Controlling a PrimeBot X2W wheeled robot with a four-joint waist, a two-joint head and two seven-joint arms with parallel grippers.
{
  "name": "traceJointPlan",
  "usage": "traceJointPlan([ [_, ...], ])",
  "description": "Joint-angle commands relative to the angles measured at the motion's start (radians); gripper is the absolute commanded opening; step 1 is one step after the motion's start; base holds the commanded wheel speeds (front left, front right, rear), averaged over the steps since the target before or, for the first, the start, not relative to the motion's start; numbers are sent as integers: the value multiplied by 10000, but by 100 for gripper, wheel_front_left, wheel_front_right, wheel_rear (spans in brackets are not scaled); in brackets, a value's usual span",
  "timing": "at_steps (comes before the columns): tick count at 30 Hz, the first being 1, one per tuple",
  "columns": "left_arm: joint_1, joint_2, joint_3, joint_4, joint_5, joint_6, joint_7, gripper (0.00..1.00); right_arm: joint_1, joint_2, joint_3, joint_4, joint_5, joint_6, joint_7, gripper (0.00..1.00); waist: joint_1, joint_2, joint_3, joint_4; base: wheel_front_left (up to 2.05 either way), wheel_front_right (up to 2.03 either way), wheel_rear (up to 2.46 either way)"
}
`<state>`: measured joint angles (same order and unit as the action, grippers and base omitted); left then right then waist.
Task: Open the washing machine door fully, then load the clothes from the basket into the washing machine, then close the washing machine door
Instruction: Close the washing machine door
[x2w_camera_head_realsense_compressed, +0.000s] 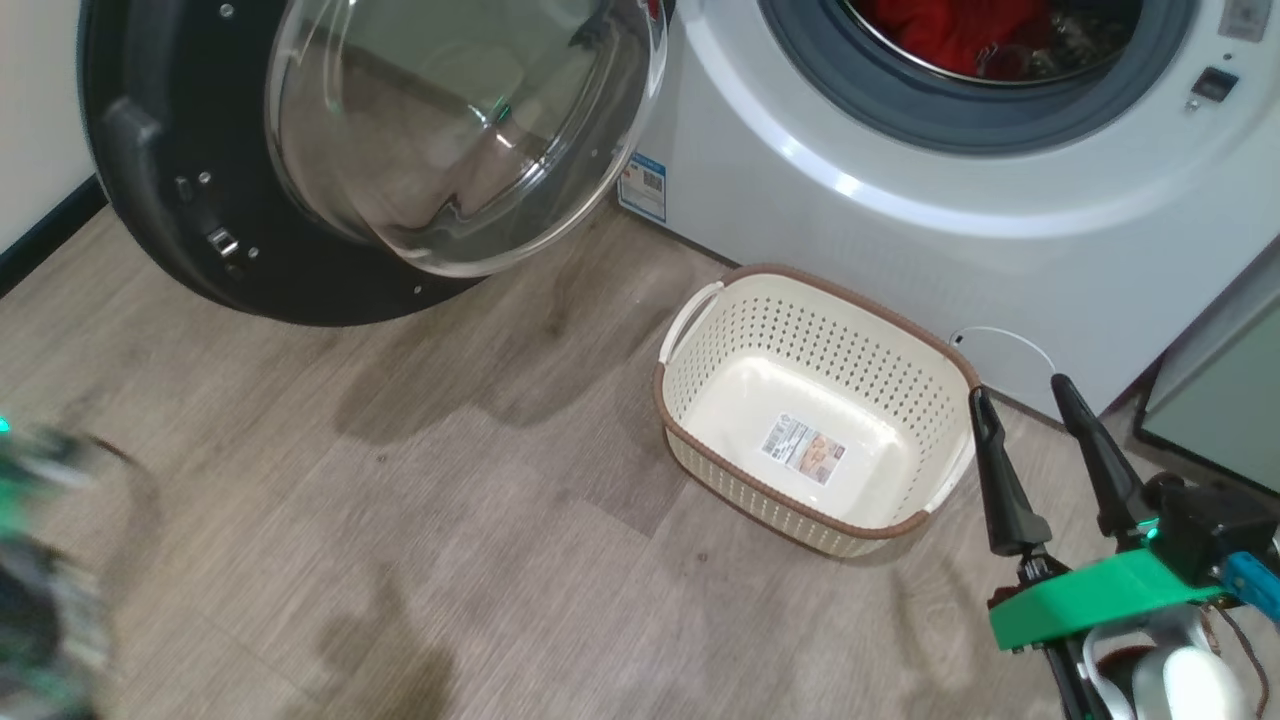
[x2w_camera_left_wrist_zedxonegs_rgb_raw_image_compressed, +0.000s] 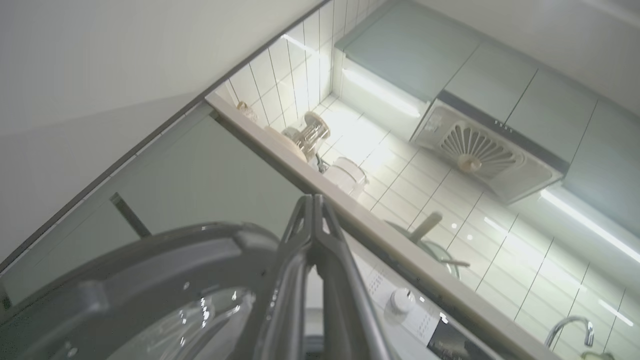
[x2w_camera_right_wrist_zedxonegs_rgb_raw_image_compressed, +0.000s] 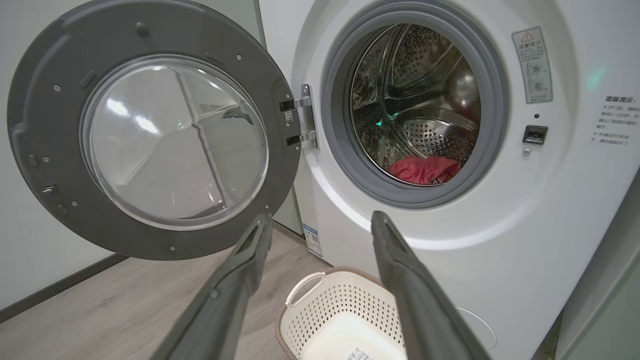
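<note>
**Clothes in the drum, door wide open, both hands holding nothing**

The right hand (x2w_camera_head_realsense_compressed: 1019, 389) has its two fingers spread wide with nothing between them, and it sits well above the floor (x2w_camera_head_realsense_compressed: 400, 520). The basket (x2w_camera_head_realsense_compressed: 830, 335) is just to its left, right by the left fingertip, though I can't tell if they touch. From that hand's own camera the basket lies below and between the fingers, its bare bottom showing a label (x2w_camera_head_realsense_compressed: 803, 449).

Straight ahead of that hand is the washer (x2w_camera_head_realsense_compressed: 900, 220). The clothes (x2w_camera_right_wrist_zedxonegs_rgb_raw_image_compressed: 424, 169) are a red heap at the bottom of the drum (x2w_camera_right_wrist_zedxonegs_rgb_raw_image_compressed: 415, 90), up past the right finger and inside the grey gasket (x2w_camera_right_wrist_zedxonegs_rgb_raw_image_compressed: 495, 100). The door (x2w_camera_right_wrist_zedxonegs_rgb_raw_image_compressed: 45, 125) is swung wide on its hinges (x2w_camera_right_wrist_zedxonegs_rgb_raw_image_compressed: 305, 120), up and off to the left of the hand, with the glass bowl bulging out. A blue sticker (x2w_camera_right_wrist_zedxonegs_rgb_raw_image_compressed: 313, 239) sits low on the washer, just beyond the left fingertip. A pale green cabinet (x2w_camera_head_realsense_compressed: 1220, 400) is off to the hand's right.

The left hand (x2w_camera_left_wrist_zedxonegs_rgb_raw_image_compressed: 312, 200) has its fingers pressed flat together, gripping nothing. Its camera looks upward. The door's rim is just under and left of the fingers, and the washer's knob (x2w_camera_left_wrist_zedxonegs_rgb_raw_image_compressed: 400, 300) is to their right. A desk edge (x2w_camera_left_wrist_zedxonegs_rgb_raw_image_compressed: 375, 222) crosses behind the fingertips, with a range hood (x2w_camera_left_wrist_zedxonegs_rgb_raw_image_compressed: 480, 150) and a tap (x2w_camera_left_wrist_zedxonegs_rgb_raw_image_compressed: 570, 330) further off to the right.
</note>
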<state>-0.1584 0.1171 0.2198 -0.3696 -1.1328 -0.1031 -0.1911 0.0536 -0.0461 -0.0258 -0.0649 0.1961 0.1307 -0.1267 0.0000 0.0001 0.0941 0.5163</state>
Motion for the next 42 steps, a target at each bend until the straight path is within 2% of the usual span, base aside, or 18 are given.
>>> traceJointPlan([
  [1, -956, 590, 833, -32, -951, -64, 291, 0, -304, -41, 199, -439, -125, 0, 59, 100, 0, -1, 87, 4, 0, 0, 0],
  [4, -2246, 1520, 1993, 1335, -2884, 107, 980, 0, -426, -41, 256, -591, -298, 0, 170, 100, 0, -1, 295, -90, 0, 0, 0],
  [9, -3958, 3023, 3130, 4712, -4405, 506, 1776, 0, -659, -41, 255, -799, -524, 0, 354, 100, 0, -1, 699, -416, 0, 0, 0],
  [13, -4892, 3887, 3323, 7184, -4809, 537, 2262, 0, -818, -41, 251, -952, -661, 0, 484, 100, 0, -1, 1005, -720, 0, 0, 0],
  [18, -5514, 4666, 3101, 9282, -4685, 514, 2715, 0, -1023, -41, 265, -1183, -887, 0, 686, 100, 0, -1, 1422, -1070, 0, 0, 0],
  [22, -5899, 4870, 2719, 10325, -4650, 460, 3291, 0, -1171, -41, 269, -1387, -1044, 0, 855, 100, 0, -1, 1773, -1249, 0, 0, 0],
  [26, -6259, 4838, 2305, 10982, -4618, 354, 3843, 0, -1347, -46, 342, -1536, -1178, 0, 993, 100, 0, -1, 2033, -1398, 0, 0, 0],
  [42, -6796, 4930, 1701, 12241, -4860, -150, 5807, 0, -1429, -73, 390, -1583, -1233, 0, 1073, 100, 0, -1, 2190, -1557, 0, 0, 0],
])
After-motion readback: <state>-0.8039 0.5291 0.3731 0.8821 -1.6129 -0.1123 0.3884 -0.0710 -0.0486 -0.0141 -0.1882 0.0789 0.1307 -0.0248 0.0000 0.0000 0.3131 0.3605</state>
